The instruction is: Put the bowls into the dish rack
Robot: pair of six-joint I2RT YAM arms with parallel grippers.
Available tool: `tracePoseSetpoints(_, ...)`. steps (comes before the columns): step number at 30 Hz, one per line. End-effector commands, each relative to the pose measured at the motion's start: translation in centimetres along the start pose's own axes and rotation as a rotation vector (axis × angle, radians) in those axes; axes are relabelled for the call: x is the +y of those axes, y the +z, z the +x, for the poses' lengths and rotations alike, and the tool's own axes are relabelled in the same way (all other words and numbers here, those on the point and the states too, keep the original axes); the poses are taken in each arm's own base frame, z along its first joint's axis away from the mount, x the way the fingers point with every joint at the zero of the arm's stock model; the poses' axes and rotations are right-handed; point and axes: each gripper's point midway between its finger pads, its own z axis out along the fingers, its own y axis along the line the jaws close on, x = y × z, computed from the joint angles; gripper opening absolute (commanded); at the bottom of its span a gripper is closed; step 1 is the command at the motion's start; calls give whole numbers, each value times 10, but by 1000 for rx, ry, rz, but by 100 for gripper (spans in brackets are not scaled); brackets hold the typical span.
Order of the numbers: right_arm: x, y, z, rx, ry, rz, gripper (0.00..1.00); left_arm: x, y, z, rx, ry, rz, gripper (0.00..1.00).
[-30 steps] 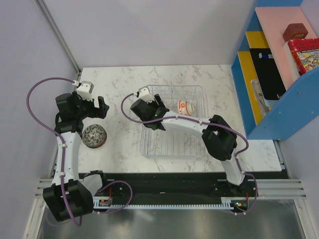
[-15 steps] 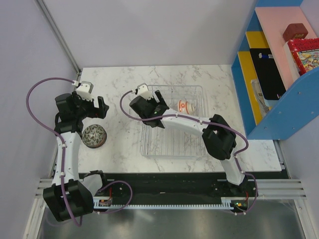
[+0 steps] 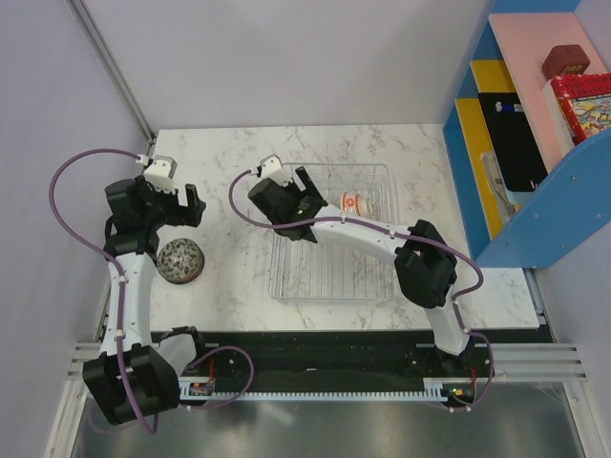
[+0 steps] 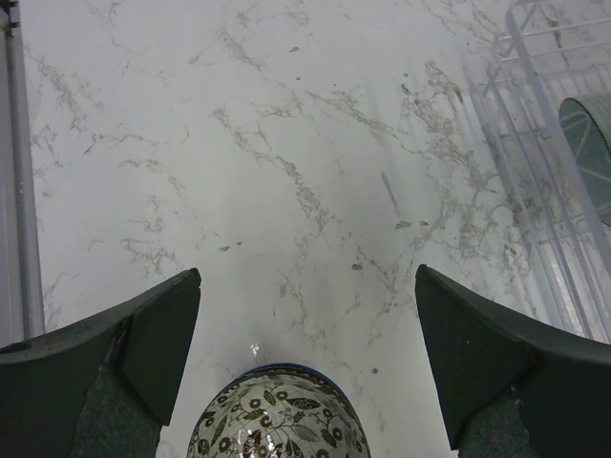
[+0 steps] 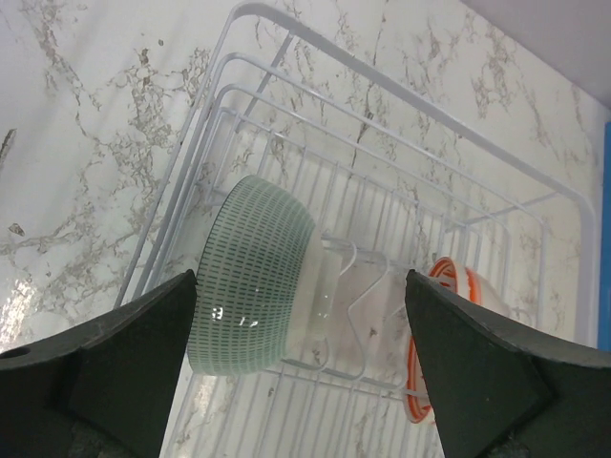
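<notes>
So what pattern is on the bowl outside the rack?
The bowl has dark leafy florals; left wrist view.

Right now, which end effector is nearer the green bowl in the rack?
Right. The right end effector hangs directly over the green bowl; the left end effector sits outside the dish rack, above the floral bowl.

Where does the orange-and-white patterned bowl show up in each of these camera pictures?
Top external: the orange-and-white patterned bowl sits in the far half of the silver wire dish rack.
Left wrist: not in it.
Right wrist: the bowl is at lower right, inside the rack.
Shared landmark: the dish rack, whose edge also shows in the left wrist view.
</notes>
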Motion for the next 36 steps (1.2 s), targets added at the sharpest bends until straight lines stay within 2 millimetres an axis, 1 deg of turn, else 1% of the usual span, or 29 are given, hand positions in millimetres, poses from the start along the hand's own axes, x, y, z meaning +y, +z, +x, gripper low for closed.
tracePoseSetpoints(1, -53, -44, -73, -146, 42, 24, 97, 30, -9, -13, -18, 49, -154, 100)
tracePoseSetpoints(2, -59, -47, -76, -154, -21, 23, 97, 33, -12, -14, -11, 59, -170, 100)
tracePoseSetpoints(3, -65, -56, -81, -170, -36, 0, 98, 39, -16, -15, -10, 76, -198, 100)
tracePoseSetpoints(4, -62, -57, -82, -178, -59, -50, 97, 42, -20, -16, -4, 112, -211, 100)
tracePoseSetpoints(5, -65, -60, -81, -181, -93, -56, 97, 43, -22, -13, 11, 130, -219, 100)
tracePoseSetpoints(6, -72, -67, -86, -197, -99, -63, 97, 45, -27, -14, 15, 188, -227, 100)
tracePoseSetpoints(7, -73, -69, -86, -198, -127, -75, 97, 45, -30, -11, 30, 216, -225, 100)
tracePoseSetpoints(8, -76, -72, -86, -202, -136, -73, 97, 43, -32, -3, 67, 240, -205, 100)
tracePoseSetpoints(9, -84, -77, -91, -213, -143, -73, 97, 37, -34, 1, 84, 270, -169, 100)
tracePoseSetpoints(10, -86, -80, -92, -218, -153, -85, 97, 37, -37, 1, 100, 344, -147, 100)
tracePoseSetpoints(11, -90, -81, -92, -220, -158, -86, 98, 31, -40, 13, 147, 362, -108, 100)
tracePoseSetpoints(12, -97, -88, -98, -238, -146, -87, 97, 28, -43, 15, 157, 423, -72, 100)
tracePoseSetpoints(13, -101, -89, -98, -239, -146, -91, 97, 25, -45, 15, 165, 454, -46, 100)
tracePoseSetpoints(14, -103, -91, -98, -243, -145, -100, 97, 22, -47, 21, 183, 474, -17, 100)
tracePoseSetpoints(15, -108, -97, -101, -256, -133, -103, 97, 18, -50, 28, 212, 509, 17, 99)
tracePoseSetpoints(17, -111, -97, -98, -254, -137, -110, 97, 16, -53, 37, 250, 546, 57, 98)
tracePoseSetpoints(18, -114, -100, -100, -262, -132, -119, 97, 16, -55, 45, 284, 575, 80, 98)
tracePoseSetpoints(20, -115, -99, -95, -256, -139, -126, 97, 19, -55, 56, 328, 578, 100, 98)
tracePoseSetpoints(22, -116, -101, -94, -260, -135, -138, 97, 18, -58, 65, 365, 593, 138, 98)
tracePoseSetpoints(23, -115, -100, -91, -256, -141, -143, 97, 22, -57, 70, 384, 579, 145, 98)
tracePoseSetpoints(25, -117, -101, -91, -259, -139, -148, 97, 26, -56, 74, 396, 583, 160, 98)
tracePoseSetpoints(26, -116, -102, -91, -260, -140, -152, 97, 33, -55, 78, 411, 569, 157, 98)
tracePoseSetpoints(28, -117, -103, -91, -262, -139, -160, 97, 41, -53, 76, 408, 574, 160, 97)
tracePoseSetpoints(29, -117, -103, -90, -261, -141, -160, 97, 48, -52, 80, 422, 558, 158, 97)
tracePoseSetpoints(31, -118, -103, -91, -263, -139, -160, 97, 54, -50, 78, 416, 578, 168, 96)
tracePoseSetpoints(36, -118, -100, -90, -257, -147, -159, 97, 68, -47, 87, 434, 586, 186, 95)
